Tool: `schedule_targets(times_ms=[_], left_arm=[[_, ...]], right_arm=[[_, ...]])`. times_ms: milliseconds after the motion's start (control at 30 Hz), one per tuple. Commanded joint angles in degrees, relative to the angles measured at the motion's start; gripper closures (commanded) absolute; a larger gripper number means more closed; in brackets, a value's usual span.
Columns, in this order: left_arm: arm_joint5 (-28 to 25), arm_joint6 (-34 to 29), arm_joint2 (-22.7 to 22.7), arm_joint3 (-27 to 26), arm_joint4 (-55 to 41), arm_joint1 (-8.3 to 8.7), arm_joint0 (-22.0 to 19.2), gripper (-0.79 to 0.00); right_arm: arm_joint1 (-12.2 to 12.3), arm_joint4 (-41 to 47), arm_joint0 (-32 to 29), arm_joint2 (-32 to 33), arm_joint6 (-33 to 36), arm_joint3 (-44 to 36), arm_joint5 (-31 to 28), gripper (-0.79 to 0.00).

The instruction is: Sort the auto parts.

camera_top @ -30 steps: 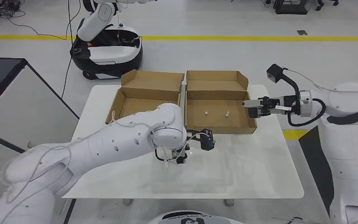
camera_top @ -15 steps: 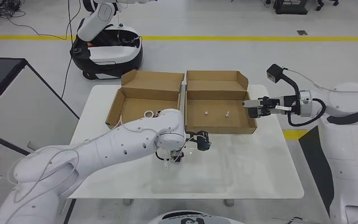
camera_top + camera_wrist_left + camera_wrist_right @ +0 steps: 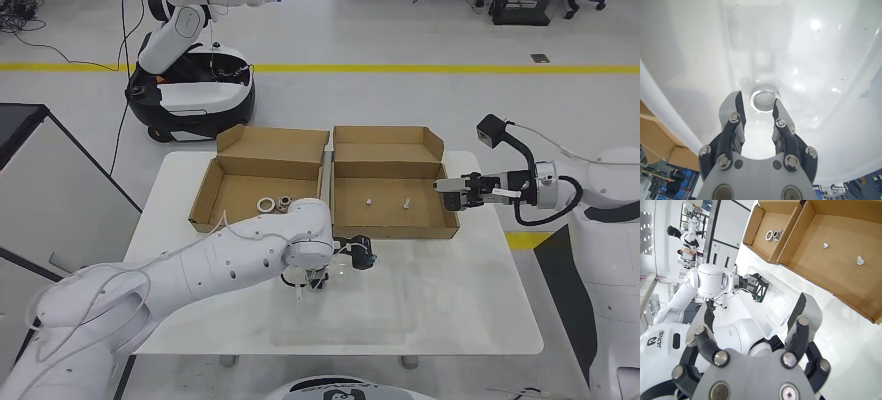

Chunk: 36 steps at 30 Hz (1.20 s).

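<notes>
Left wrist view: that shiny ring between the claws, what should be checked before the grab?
1. Silver metal ring between the left gripper's fingers: ok.
2. Left gripper open: ok.
3. Ring centred between fingers: cannot tell.
4. Ring flat in the clear plastic tray: ok.
5. Brown cardboard box holding two silver ring parts has free floor: ok.
6. Right gripper well apart from tray: ok.

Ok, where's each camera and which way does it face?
Top view: overhead, looking down at table and cardboard boxes; both arms show.
Left wrist view: faces a metal ring past the left end effector.
Right wrist view: looks at those boxes past the right end effector.
Top and right wrist share boxes.
</notes>
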Motion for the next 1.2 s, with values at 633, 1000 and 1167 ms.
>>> schedule_targets(times_ms=[633,1000,1167], left_arm=[[-1.3,1.3,0.0,0.6,0.1,-0.73,1.4,-0.388],[-2.5,2.5,0.0,-0.8,-2.8,1.21,0.4,-0.376],[-2.5,2.5,0.0,-1.0,-3.2,1.83,0.1,-0.363]], right_arm=[[0.0,0.0,0.0,0.0,0.0,0.0,0.0,-0.785],[0.0,0.0,0.0,0.0,0.0,0.0,0.0,-0.785],[0.0,0.0,0.0,0.0,0.0,0.0,0.0,-0.785]])
